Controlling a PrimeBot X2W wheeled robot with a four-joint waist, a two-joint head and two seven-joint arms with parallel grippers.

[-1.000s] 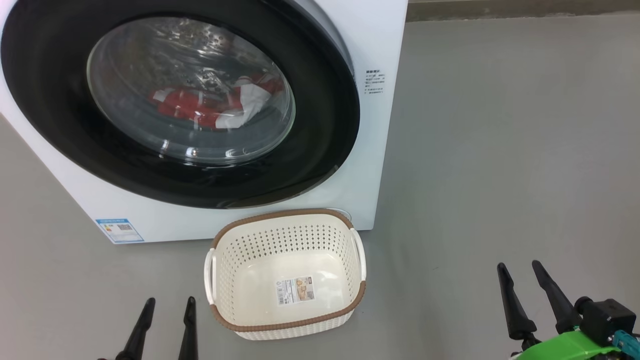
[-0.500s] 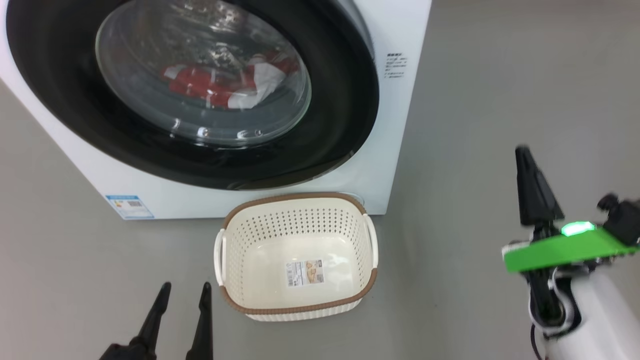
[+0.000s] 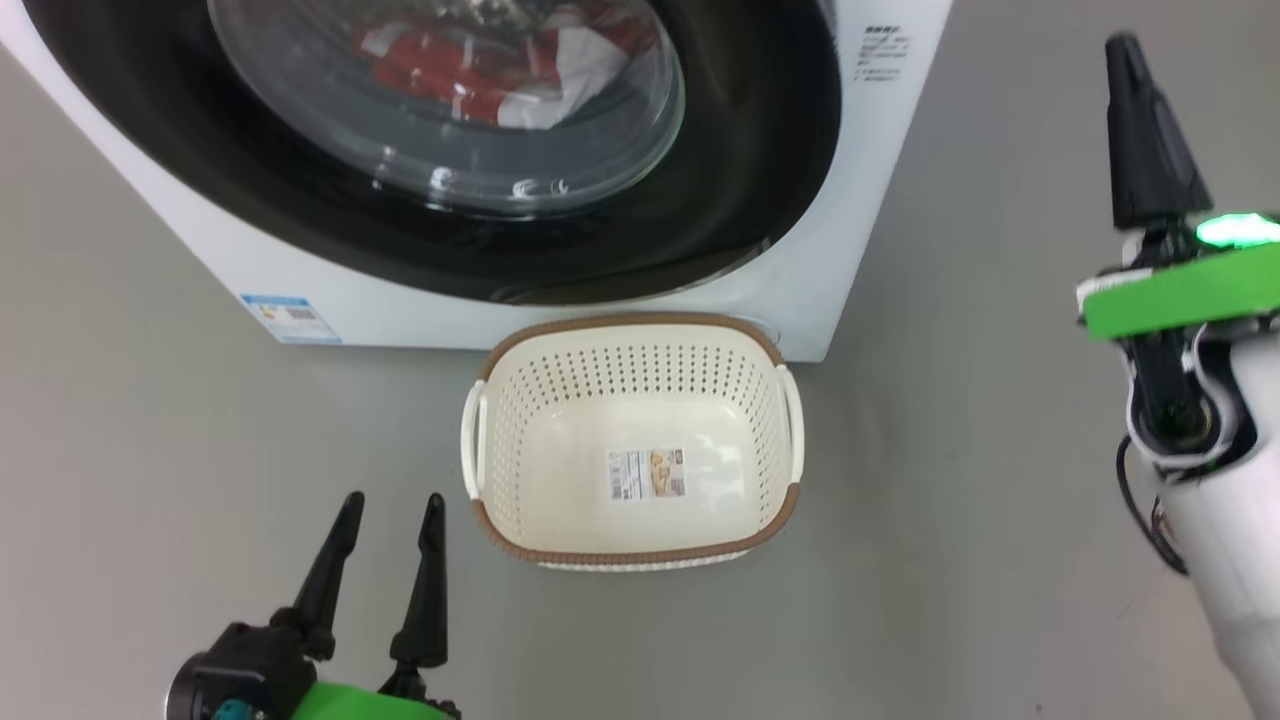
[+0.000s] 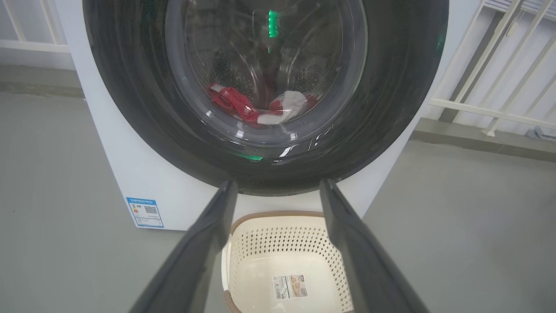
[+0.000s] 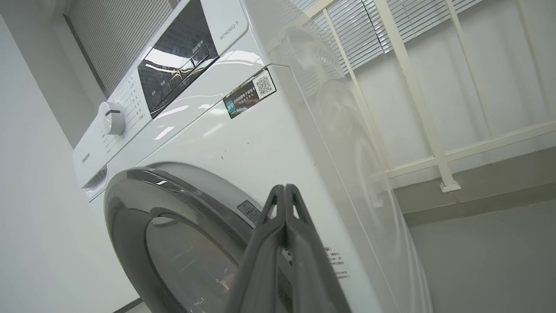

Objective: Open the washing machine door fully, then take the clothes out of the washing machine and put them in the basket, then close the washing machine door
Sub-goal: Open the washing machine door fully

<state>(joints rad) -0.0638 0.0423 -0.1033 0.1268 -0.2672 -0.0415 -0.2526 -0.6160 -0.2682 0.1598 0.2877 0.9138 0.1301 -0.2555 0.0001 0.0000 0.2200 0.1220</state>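
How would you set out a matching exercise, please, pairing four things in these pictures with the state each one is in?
Column one:
1. washing machine door
2. clothes
3. basket
4. right claw

Column two:
a. empty of laundry
b. pinched shut on nothing
c. closed, with a glossy black rim
d. red and white, lying behind the door

Right pairs: 1-c, 2-d, 3-a, 4-b.
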